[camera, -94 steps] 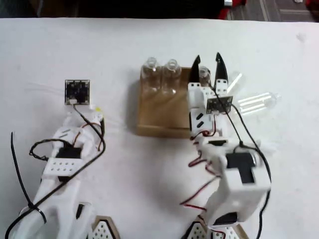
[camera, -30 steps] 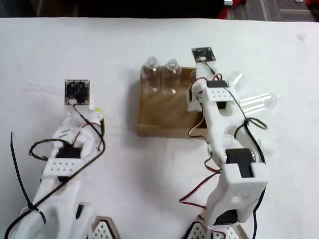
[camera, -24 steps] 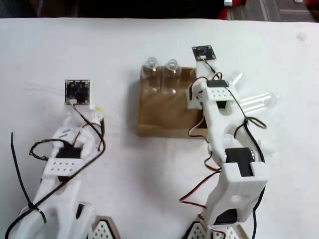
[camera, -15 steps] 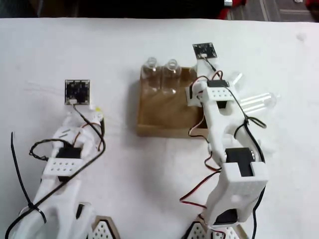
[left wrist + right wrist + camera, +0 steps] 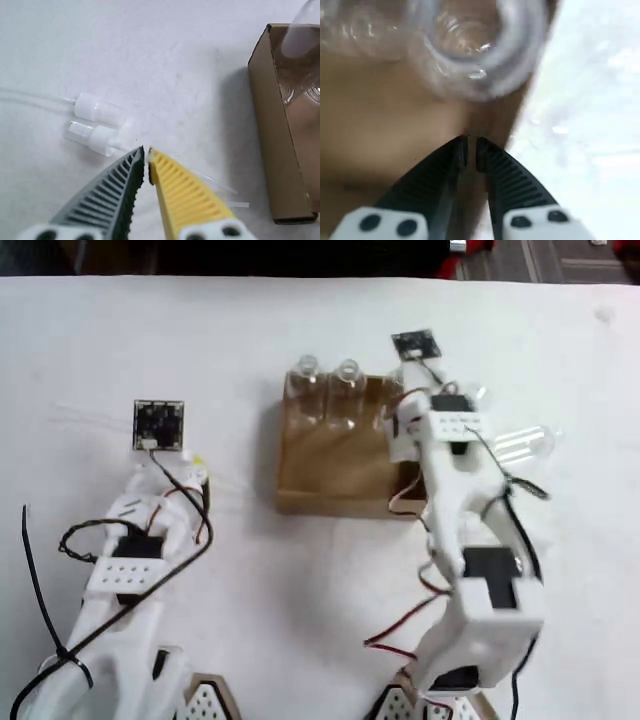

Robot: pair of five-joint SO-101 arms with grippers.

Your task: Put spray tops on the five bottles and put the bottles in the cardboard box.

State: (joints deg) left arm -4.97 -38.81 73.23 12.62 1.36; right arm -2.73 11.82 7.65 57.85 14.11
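Table: the white table (image 5: 250, 330) is carrying both arms, the box and the loose parts.
Arms: the white left arm (image 5: 130, 550) is lying over the near left part of the table. The white right arm (image 5: 450, 470) is stretching along the box's right side.
Box: the shallow brown cardboard box (image 5: 335, 455) is sitting mid-table, open side up.
Bottles: two clear open-necked plastic bottles (image 5: 305, 385) (image 5: 346, 382) are standing upright at the box's far end. A third clear bottle (image 5: 475, 50) is standing inside the box by its right wall, just beyond the right gripper. A fourth clear bottle (image 5: 522, 443) is lying on its side on the table, right of the box.
Spray tops: two white spray tops (image 5: 97, 107) (image 5: 95, 135) with thin tubes are lying side by side, well apart from the box.
Right gripper: the black right gripper (image 5: 470, 140) is pointing at the box's right wall. Its fingers are pressing nearly together, with nothing seen between them.
Left gripper: the grey-and-yellow left gripper (image 5: 146, 150) is hovering just beside the spray tops. Its tips are meeting and gripping nothing.
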